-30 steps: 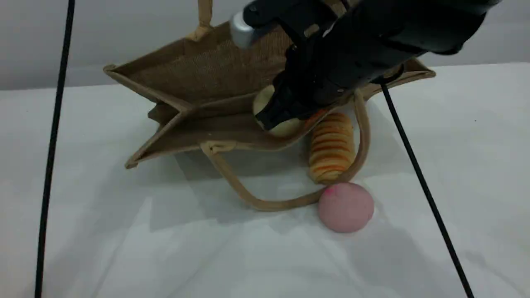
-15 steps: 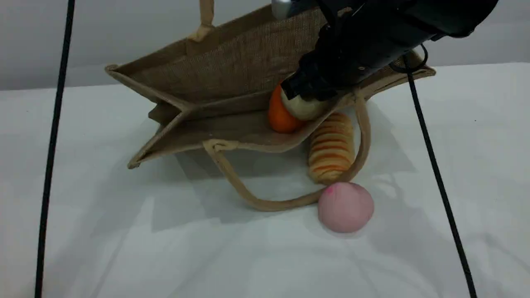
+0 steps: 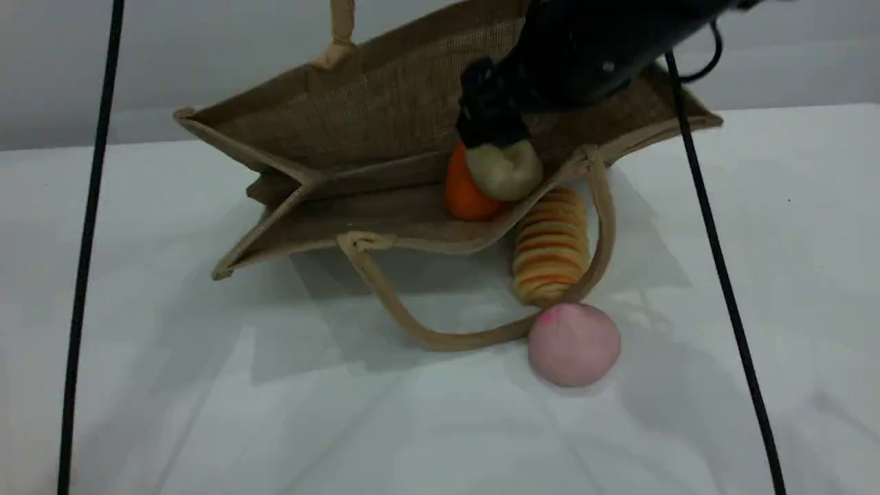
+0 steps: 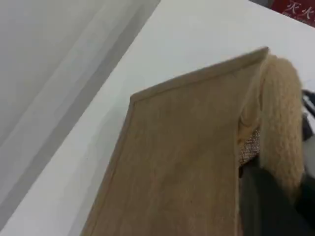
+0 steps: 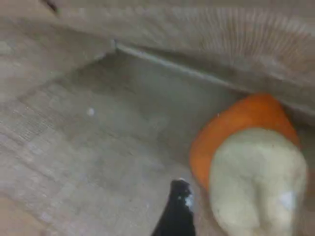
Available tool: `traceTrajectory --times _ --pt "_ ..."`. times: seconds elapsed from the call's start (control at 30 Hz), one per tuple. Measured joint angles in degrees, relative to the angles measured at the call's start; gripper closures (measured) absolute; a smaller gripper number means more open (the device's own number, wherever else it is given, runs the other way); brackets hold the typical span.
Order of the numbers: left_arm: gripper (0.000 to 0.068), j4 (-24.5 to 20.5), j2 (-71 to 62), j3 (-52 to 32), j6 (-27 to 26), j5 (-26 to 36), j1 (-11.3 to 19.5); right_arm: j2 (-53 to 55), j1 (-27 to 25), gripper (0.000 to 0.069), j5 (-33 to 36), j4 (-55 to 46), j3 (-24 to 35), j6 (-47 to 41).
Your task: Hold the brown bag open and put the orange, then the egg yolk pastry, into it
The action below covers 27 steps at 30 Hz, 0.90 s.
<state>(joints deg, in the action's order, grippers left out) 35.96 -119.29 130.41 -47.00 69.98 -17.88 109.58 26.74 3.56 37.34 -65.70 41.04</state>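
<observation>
The brown bag (image 3: 371, 124) lies on its side with its mouth towards the scene camera, and its upper handle (image 3: 340, 20) is pulled up out of the picture. In the left wrist view my left gripper (image 4: 275, 206) is shut on that fuzzy handle (image 4: 278, 113). The orange (image 3: 462, 196) sits inside the bag on its lower wall. Against the orange leans the egg yolk pastry (image 3: 504, 170), also inside the mouth. My right gripper (image 3: 491, 134) hovers just above the pastry, open and holding nothing. In the right wrist view one fingertip (image 5: 177, 216) shows beside the pastry (image 5: 256, 182) and the orange (image 5: 236, 128).
A striped bread roll (image 3: 550, 247) lies just outside the bag's mouth, inside the loop of the lower handle (image 3: 440, 338). A pink bun (image 3: 574, 344) rests in front of it. Black cables (image 3: 89, 240) (image 3: 715, 240) hang across both sides.
My right gripper carried the pastry to the right inside the bag, opened and lifted off. The pastry now rests against the orange. The bag's upper wall has stayed in place.
</observation>
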Motion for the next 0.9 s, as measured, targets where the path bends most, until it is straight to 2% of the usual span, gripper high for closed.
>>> traceTrajectory --times 0.53,0.7,0.9 --pt "0.0589 -0.11 0.00 0.00 0.00 0.00 0.00 -12.41 -0.89 0.0107 17.44 -5.72 0.00 -0.67" --pt "0.0589 -0.16 0.00 0.00 0.00 0.00 0.00 -17.23 -3.96 0.0107 21.57 -9.86 0.00 -2.43" --pt "0.0589 -0.16 0.00 0.00 -0.04 0.00 0.00 -23.06 -10.64 0.0107 25.78 -12.32 0.00 -5.54"
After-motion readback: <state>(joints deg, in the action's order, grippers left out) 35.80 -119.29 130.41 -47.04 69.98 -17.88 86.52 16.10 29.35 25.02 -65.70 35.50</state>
